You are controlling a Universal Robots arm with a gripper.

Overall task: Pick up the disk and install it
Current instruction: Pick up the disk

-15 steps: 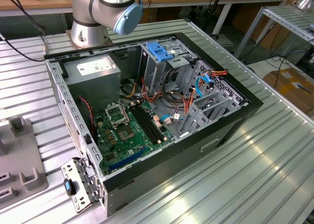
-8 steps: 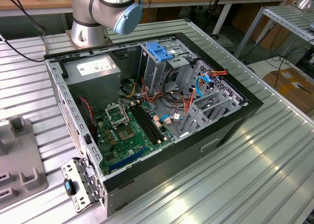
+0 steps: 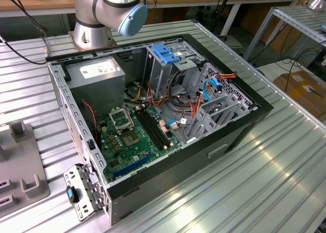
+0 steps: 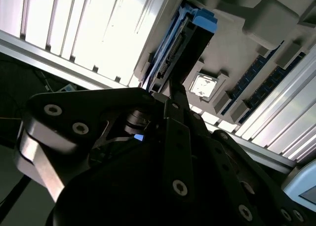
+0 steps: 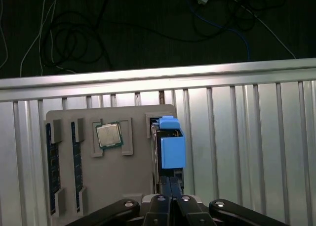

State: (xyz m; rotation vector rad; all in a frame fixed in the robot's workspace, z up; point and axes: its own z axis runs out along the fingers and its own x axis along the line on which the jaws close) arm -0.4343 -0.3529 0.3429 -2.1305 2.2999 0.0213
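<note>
Gripper [image 5: 170, 182] right over the grey tray [image 5: 133, 186], and in the first wrist view its two black fingers are pressed together with only a thin seam between them, nothing clamped in that seam. Just beyond the tips stands the disk [image 5: 172, 148], on edge in a slot of the tray, its blue carrier facing the camera. The fingertips line up with the disk's near end; whether they touch it, I cannot tell. In the second wrist view the same fingers [image 4: 174, 100] point straight at the end of the disk, blue frame and dark body running away from them. Beside the disk in the tray sits a processor chip [image 5: 108, 135], and further along lie two memory sticks [image 5: 50, 161] in their grooves. The tray rests on the slatted metal table [image 5: 247, 152]. In the exterior view, the open computer case [image 3: 229, 136] sits on that table, the arm's base [image 3: 94, 31] behind it.
</note>
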